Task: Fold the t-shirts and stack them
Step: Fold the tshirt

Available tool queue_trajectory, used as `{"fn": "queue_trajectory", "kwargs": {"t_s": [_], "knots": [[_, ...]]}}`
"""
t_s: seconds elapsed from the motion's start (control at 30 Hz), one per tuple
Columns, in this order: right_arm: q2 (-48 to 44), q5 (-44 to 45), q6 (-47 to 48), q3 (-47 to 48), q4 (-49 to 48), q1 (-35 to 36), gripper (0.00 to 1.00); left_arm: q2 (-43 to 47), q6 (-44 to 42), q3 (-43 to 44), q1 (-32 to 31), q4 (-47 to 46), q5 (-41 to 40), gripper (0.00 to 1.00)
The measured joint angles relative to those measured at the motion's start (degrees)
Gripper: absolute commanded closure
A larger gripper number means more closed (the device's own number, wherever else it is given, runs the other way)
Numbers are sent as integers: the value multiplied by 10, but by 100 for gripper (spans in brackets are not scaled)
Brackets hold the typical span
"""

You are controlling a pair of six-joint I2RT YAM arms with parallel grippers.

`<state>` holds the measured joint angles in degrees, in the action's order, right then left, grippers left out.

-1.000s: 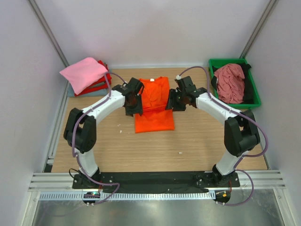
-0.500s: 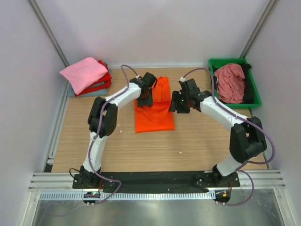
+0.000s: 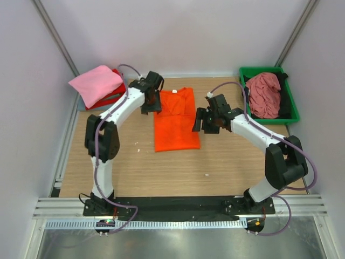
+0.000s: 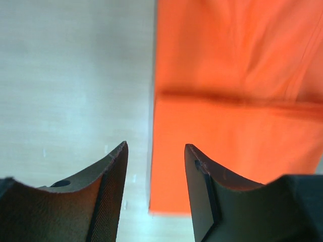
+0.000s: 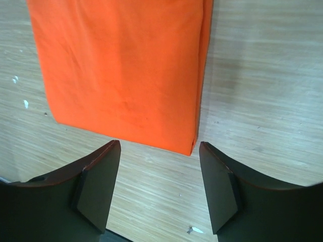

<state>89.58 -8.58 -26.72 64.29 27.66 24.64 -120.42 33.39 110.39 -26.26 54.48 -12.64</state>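
Flanking the orange t-shirt (image 3: 176, 127), left tool (image 4: 155, 146) and right tool (image 5: 159, 143) gape empty

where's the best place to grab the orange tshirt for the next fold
The orange t-shirt lies flat as a narrow rectangle with layered side edges. So probably pinch those long edges, each gripper coming in from its own side. The left gripper and right gripper hang open right by them.

Wooden table (image 3: 161, 172), orange t-shirt (image 3: 176, 121), green tray (image 3: 259, 69)
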Motion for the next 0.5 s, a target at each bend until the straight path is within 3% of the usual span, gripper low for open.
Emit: {"fn": "queue_trajectory", "kwargs": {"t_s": [0.23,0.5], "knots": [[0,-44,-24,-94,-30,0,31,220,38,-322,-12,-94,82,47],[2,-73,-48,-132,-77,-1,38,277,80,-508,-13,-201,146,48]]}}
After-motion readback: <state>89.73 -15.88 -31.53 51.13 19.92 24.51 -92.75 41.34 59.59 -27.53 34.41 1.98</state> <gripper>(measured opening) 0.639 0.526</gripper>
